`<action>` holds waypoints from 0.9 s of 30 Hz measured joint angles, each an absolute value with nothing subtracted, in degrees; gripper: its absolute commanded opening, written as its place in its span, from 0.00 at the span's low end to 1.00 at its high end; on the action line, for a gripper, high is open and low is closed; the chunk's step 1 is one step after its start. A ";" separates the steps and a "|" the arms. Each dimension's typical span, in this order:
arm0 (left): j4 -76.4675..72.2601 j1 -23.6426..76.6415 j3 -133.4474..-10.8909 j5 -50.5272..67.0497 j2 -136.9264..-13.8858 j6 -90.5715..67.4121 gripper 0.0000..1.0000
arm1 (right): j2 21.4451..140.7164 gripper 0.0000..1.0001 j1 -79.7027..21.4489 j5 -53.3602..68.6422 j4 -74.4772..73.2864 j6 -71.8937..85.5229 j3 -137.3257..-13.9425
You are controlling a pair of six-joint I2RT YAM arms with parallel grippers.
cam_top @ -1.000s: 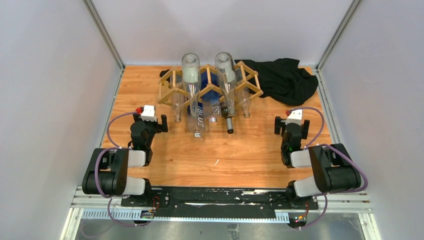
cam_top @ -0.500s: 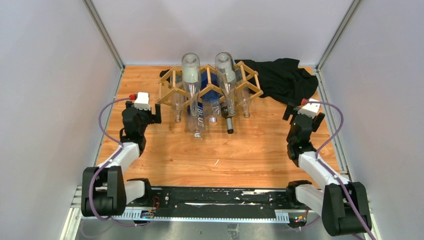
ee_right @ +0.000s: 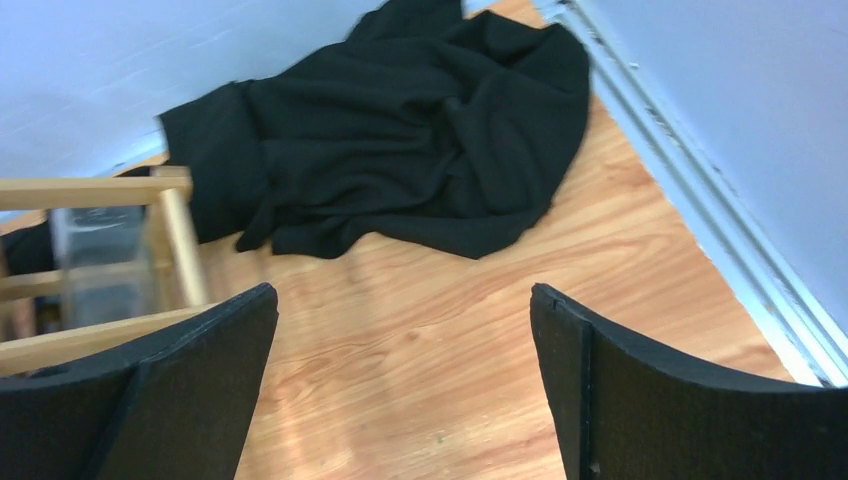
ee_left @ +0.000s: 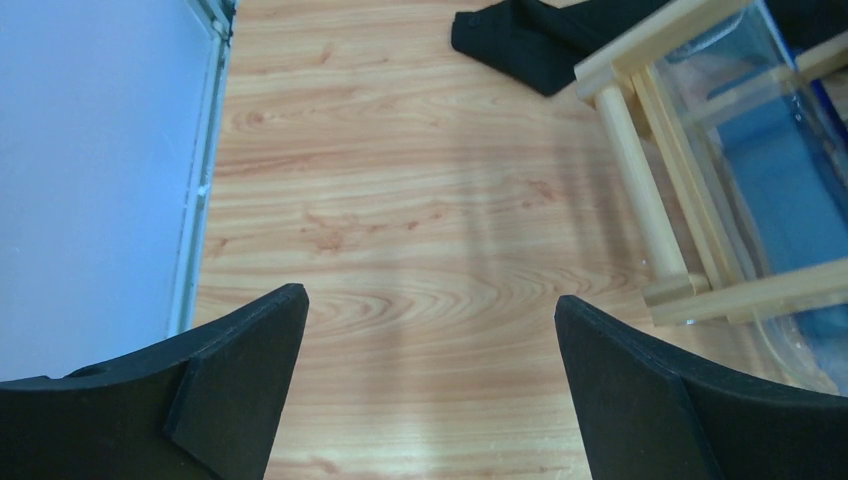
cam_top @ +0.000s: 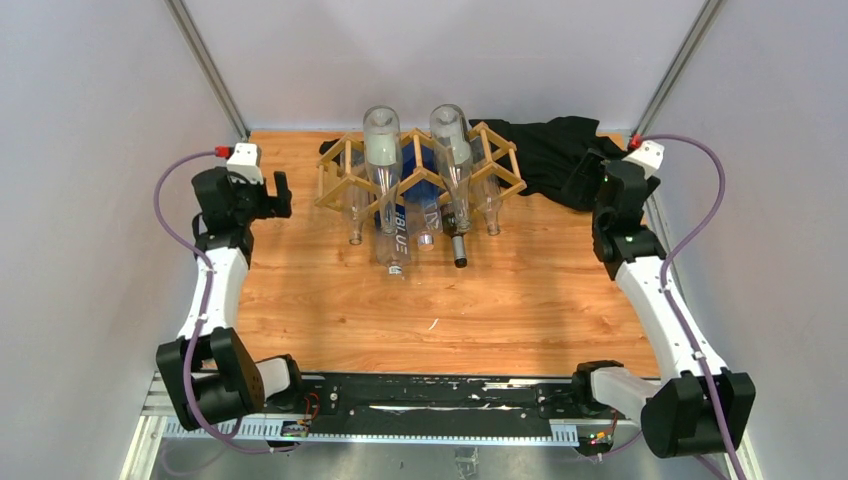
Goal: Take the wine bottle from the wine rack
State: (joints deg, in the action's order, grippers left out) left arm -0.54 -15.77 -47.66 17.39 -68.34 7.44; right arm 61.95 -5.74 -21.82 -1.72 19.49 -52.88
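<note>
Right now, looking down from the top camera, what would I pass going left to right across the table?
left gripper → wine rack → black cloth. The right gripper overlaps the cloth, so it gets no place of its own.

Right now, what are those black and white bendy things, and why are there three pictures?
They are two robot arms, the left arm and the right arm, standing at a wooden table. One picture is taken from above. The other two come from small cameras on each wrist, looking past the left claw and the right claw. Both claws are open and hold nothing. On the table stands a wooden wine rack with bottles lying in it, and a black cloth is crumpled beside it.
</note>
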 measured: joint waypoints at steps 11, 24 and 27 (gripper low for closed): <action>11.11 -16.34 -56.42 20.80 -69.25 9.04 1.00 | 73.69 0.99 -23.57 -17.10 -20.27 19.31 -78.96; 17.74 -16.34 -61.56 25.45 -71.57 9.69 1.00 | 98.87 1.00 -46.41 -21.80 -31.70 19.77 -105.65; 19.11 -16.34 -61.69 26.57 -71.85 9.85 1.00 | 104.55 1.00 -49.43 -22.15 -34.06 19.97 -112.01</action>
